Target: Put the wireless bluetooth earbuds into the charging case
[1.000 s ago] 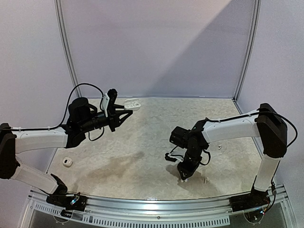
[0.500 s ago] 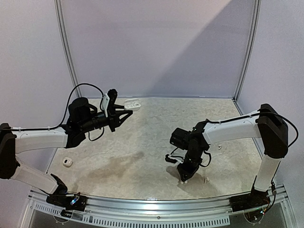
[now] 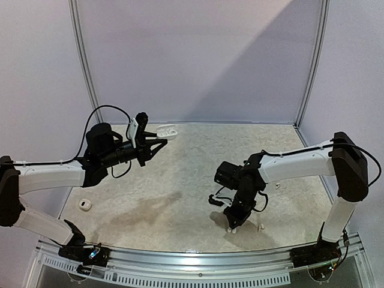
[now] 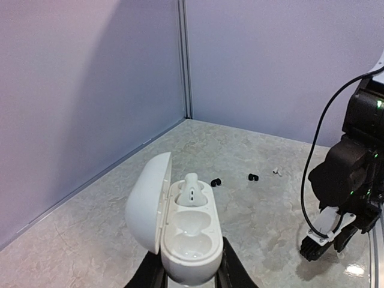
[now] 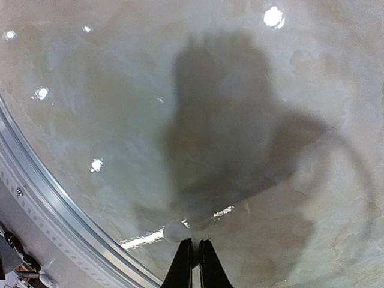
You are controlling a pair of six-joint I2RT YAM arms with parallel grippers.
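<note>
Right gripper (image 5: 191, 264) pinched together on the table (image 5: 90, 90), no earbud visible between its tips: I may lift empty toward the charging case (image 4: 191, 237) my left gripper (image 4: 189, 275) clamps.

1. The left arm (image 3: 51, 175) shows white shells on its long links and black housings at each joint.
2. Look at that fat black motor drum (image 3: 99, 137), with a white bracket (image 3: 132, 128) beside it.
3. A black cable (image 3: 105, 107) arcs over the drum.
4. The right arm (image 3: 294, 162) matches: a white link and a boxy black elbow (image 3: 350, 168).
5. Green lights (image 4: 378, 103) glow on its black wrist block, and a second cable (image 4: 306, 174) trails down.
6. The right gripper (image 5: 193, 243) has slim, black, tapering fingers.
7. Black base blocks (image 3: 84, 252) anchor both arms.
</note>
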